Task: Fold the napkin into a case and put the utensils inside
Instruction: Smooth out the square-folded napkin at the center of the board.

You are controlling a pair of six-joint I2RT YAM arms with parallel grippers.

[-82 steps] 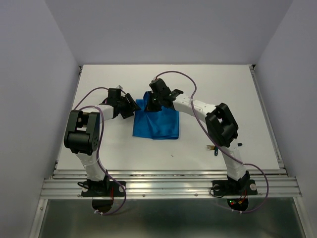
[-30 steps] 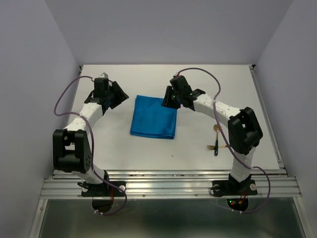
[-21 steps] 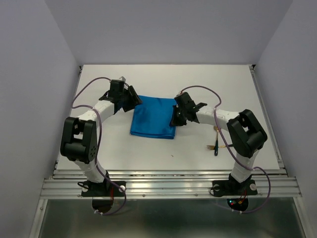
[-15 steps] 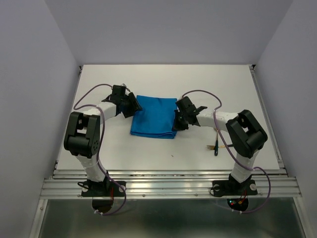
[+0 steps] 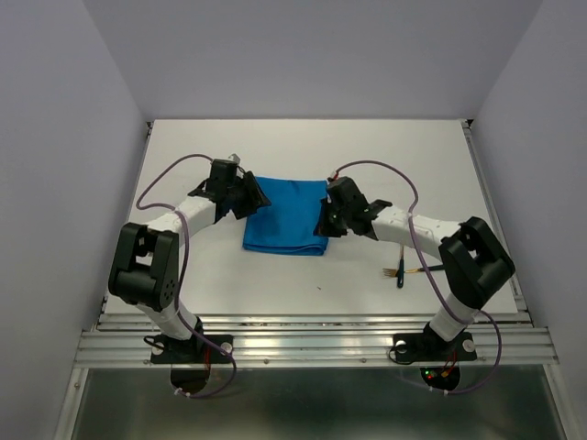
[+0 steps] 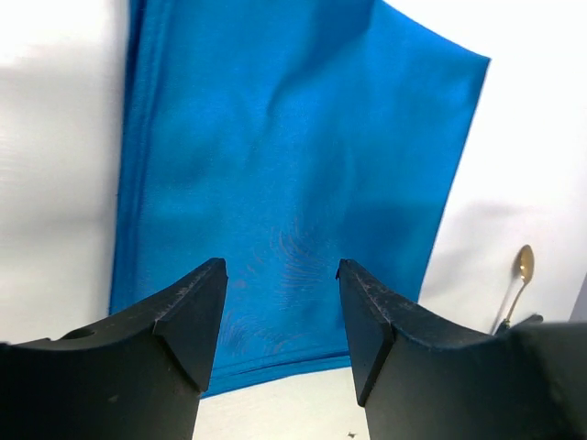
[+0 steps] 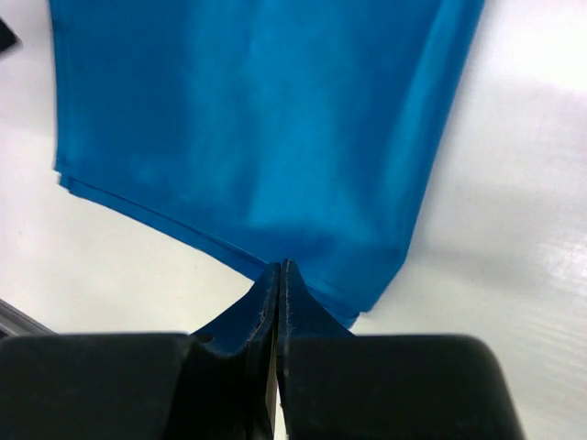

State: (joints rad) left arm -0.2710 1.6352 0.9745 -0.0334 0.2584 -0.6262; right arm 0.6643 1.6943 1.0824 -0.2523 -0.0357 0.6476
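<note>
The blue napkin (image 5: 286, 215) lies folded flat in a rectangle at mid-table, with layered edges showing in the right wrist view (image 7: 257, 119). My left gripper (image 5: 252, 197) is open at its far left corner, and the cloth (image 6: 293, 156) fills the view beyond the spread fingers (image 6: 197, 302). My right gripper (image 7: 280, 268) is shut, tips together on the napkin's right edge near the front corner (image 5: 323, 225); no cloth shows between the jaws. The utensils (image 5: 398, 272) lie to the right, partly under the right arm. The spoon (image 6: 523, 264) has a gold head.
The white table (image 5: 385, 156) is walled on three sides, with a metal rail (image 5: 312, 344) along the near edge. The right forearm (image 5: 413, 225) stretches low between the napkin and the utensils.
The right gripper dropped from the napkin's far right corner to its right edge and shut. The left gripper swung in from the left to the napkin's left corner, staying open.
</note>
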